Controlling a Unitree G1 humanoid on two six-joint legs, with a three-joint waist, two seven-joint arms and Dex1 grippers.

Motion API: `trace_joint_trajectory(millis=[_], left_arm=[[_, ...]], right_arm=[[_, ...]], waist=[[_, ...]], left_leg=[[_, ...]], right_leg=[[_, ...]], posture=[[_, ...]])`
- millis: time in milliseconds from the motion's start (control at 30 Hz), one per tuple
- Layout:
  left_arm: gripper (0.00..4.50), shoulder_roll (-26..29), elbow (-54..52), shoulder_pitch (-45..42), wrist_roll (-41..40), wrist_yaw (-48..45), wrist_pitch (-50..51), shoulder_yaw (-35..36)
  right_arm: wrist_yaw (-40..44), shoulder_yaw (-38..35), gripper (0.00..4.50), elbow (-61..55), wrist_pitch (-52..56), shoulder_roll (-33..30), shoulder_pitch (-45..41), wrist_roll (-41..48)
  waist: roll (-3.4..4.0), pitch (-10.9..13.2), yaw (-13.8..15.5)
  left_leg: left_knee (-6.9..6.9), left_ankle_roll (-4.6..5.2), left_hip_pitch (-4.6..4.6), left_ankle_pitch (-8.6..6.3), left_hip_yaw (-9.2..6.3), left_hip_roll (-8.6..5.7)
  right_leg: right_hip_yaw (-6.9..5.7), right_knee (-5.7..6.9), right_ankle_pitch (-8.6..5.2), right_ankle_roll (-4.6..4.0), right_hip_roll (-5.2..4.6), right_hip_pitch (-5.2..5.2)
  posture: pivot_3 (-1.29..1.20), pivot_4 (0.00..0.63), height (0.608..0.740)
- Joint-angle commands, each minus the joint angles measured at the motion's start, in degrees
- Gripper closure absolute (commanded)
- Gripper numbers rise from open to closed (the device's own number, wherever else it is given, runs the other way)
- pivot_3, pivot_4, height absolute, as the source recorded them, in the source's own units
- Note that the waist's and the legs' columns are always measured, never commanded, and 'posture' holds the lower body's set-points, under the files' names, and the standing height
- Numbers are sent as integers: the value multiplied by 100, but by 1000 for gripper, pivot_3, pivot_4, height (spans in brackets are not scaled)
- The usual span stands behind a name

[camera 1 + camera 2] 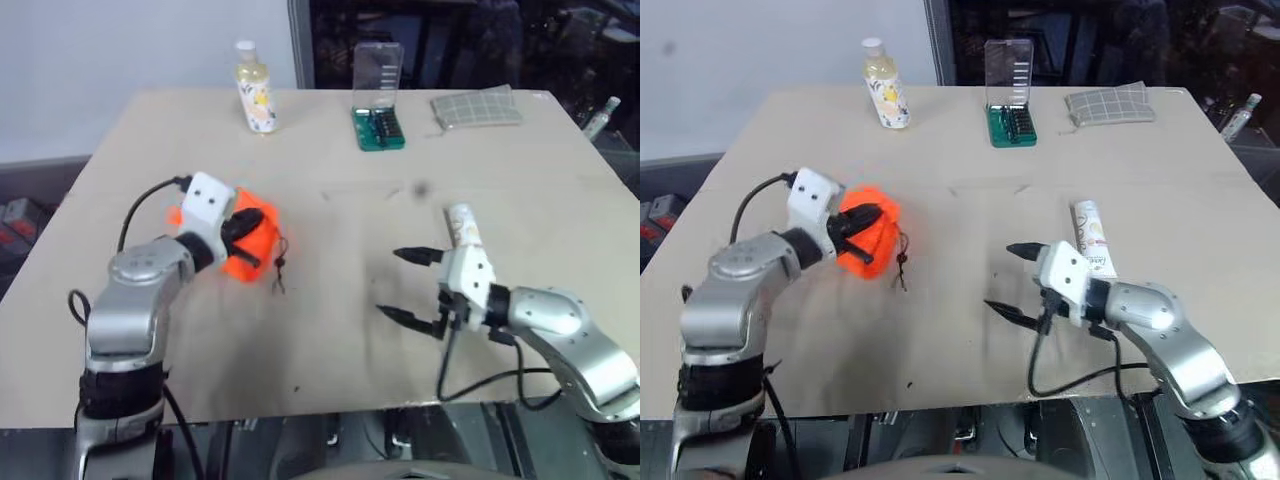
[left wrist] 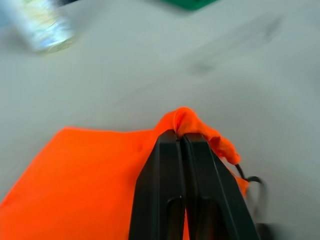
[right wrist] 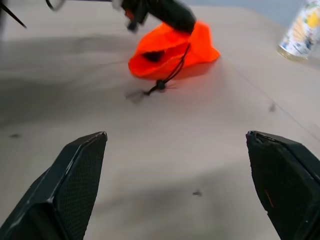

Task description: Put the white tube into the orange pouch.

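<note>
1 orange pouch (image 1: 868,238) pinched by left gripper (image 1: 862,232); 1 white tube (image 1: 1092,236) beside spread right gripper (image 1: 1014,282)

Left gripper (image 2: 182,145) pinched tight — right gripper (image 1: 405,285) spread wide.
Both arms reach forward over the table, fingers angled inward.

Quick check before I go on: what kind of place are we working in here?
Probably a lab or workshop bench, not a home. A bare tan table holds a green screwdriver bit set, a small bottle and a checked cloth pouch, with dark equipment behind.
</note>
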Motion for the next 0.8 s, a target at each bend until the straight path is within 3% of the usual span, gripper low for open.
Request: trace_joint_trajectory(millis=[33, 267, 500, 800], left_arm=[[4391, -101, -124, -457, -554, 14, 750, -64], [4391, 226, 100, -770, -859, -17, 971, -153], [4391, 342, 274, -1016, -1184, 15, 1079, -19], [4391, 601, 366, -1027, -1328, 31, 1013, -67]], right_arm=[[-432, 420, 0, 858, 124, 571, -646, -497], [-811, 532, 0, 2496, 418, 2256, -1618, -372], [-423, 653, 0, 3242, 465, 2846, -1945, -241], [-624, 513, 0, 5891, -385, 3868, -2906, -688]], waist=[[0, 1, -2], [-6, 1, -12], [-6, 1, -9], [-5, 1, -154]], left_leg=[[0, -4, -1, 3, 0, 0], [-2, 16, 3, 20, -7, 1], [-1, -8, -1, 6, -7, -16], [-10, -22, 16, 14, -8, -12]], right_leg=[[3, 1, 0, 0, 8, -1], [27, 41, 12, 18, 23, -10], [33, 30, 12, 19, 10, -7], [41, 53, 13, 17, 16, -8]], posture=[[0, 150, 740], [0, 150, 740], [0, 150, 740], [0, 150, 740]])
